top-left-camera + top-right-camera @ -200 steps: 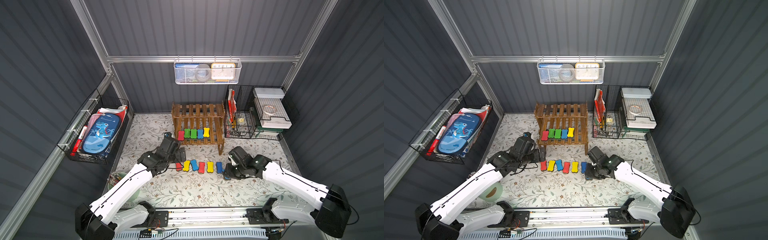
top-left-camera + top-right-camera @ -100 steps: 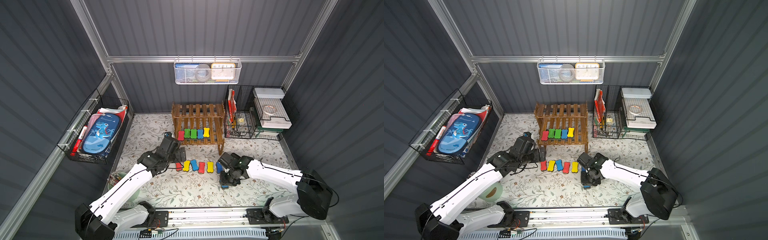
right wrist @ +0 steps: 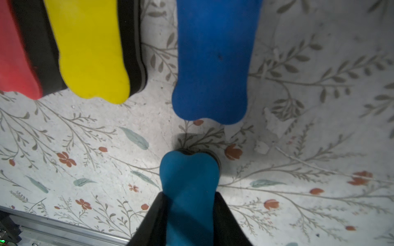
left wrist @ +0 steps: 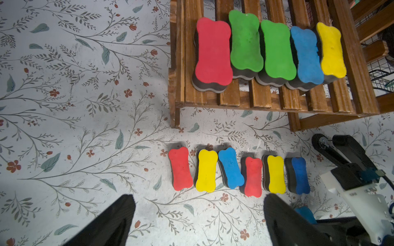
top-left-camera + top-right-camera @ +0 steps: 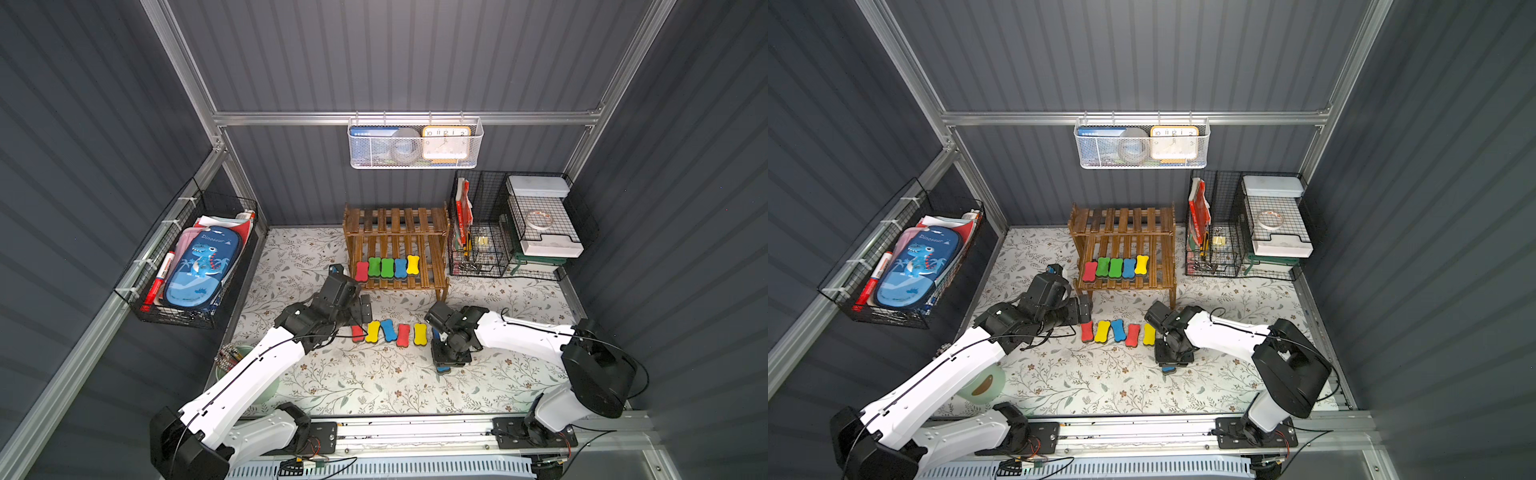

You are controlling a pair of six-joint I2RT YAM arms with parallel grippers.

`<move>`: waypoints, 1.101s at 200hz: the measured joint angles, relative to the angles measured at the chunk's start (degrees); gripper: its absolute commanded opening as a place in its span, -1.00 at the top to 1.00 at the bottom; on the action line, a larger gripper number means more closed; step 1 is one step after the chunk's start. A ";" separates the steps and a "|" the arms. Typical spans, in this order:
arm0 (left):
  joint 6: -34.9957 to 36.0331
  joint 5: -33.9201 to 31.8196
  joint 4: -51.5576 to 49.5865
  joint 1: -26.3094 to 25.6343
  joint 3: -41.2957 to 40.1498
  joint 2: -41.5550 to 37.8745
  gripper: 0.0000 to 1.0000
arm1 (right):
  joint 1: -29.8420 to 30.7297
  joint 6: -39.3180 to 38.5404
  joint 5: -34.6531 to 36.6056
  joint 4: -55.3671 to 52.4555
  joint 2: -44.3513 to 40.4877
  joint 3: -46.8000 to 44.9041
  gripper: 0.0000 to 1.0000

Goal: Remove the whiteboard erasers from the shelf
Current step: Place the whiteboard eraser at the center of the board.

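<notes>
Five erasers (image 5: 386, 267) lie side by side on the lower tier of the shelf (image 5: 432, 266) in both top views. Six more form a row (image 5: 387, 330) on the table (image 5: 374, 386) in front of it. The twelfth, a blue eraser (image 5: 443, 370), is pinched by the right gripper (image 5: 444, 363) low over the table, just beside the row's end. The left gripper (image 5: 360, 311) hangs spread wide between shelf and row. We judge that a careless swing of the right one can sweep the row or strike the left one.

In the left wrist view, the red eraser (image 4: 213, 53) on the shelf touches its green neighbour (image 4: 245, 42). We think wide fingers (image 4: 115, 223) coming down there can catch both, or push one off the front edge. The shelf stands on thin legs, so a push can also slide it.

In the right wrist view, the fingers (image 3: 149, 225) squeeze the blue eraser (image 3: 189, 191) at its narrow middle. Whether its tip touches the table, we cannot tell. If it is released while tilted, it can fall onto its side or knock the end eraser (image 3: 215, 59) of the row.
</notes>
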 measured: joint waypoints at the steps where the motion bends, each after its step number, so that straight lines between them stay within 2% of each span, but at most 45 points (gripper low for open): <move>1: 0.00 0.00 0.00 0.00 0.00 0.00 -0.99 | 0.00 0.02 0.00 0.00 0.02 0.00 0.23; 59: 0.17 0.22 0.00 0.00 0.00 1.14 -0.98 | 0.00 -1.20 -0.63 0.98 -0.07 0.11 -0.02; 88: 0.20 0.79 0.02 0.00 0.00 1.73 -0.99 | 0.00 -1.53 0.26 0.37 -2.16 0.11 0.03; 112: 0.22 1.07 0.02 0.00 0.00 1.77 -0.99 | 0.00 -2.29 3.10 -1.07 -7.72 0.90 0.10; 154: 0.28 1.05 0.02 0.00 0.00 1.77 -0.98 | -0.07 -4.33 11.69 0.13 -14.56 9.73 0.11; 183: 0.39 1.01 0.00 0.00 0.00 1.75 -0.99 | -2.16 -6.12 15.74 4.24 -11.96 18.25 0.10; 220: 0.39 0.55 -0.09 0.00 0.00 1.11 -0.98 | -5.46 -7.65 19.10 9.97 -2.58 27.61 0.08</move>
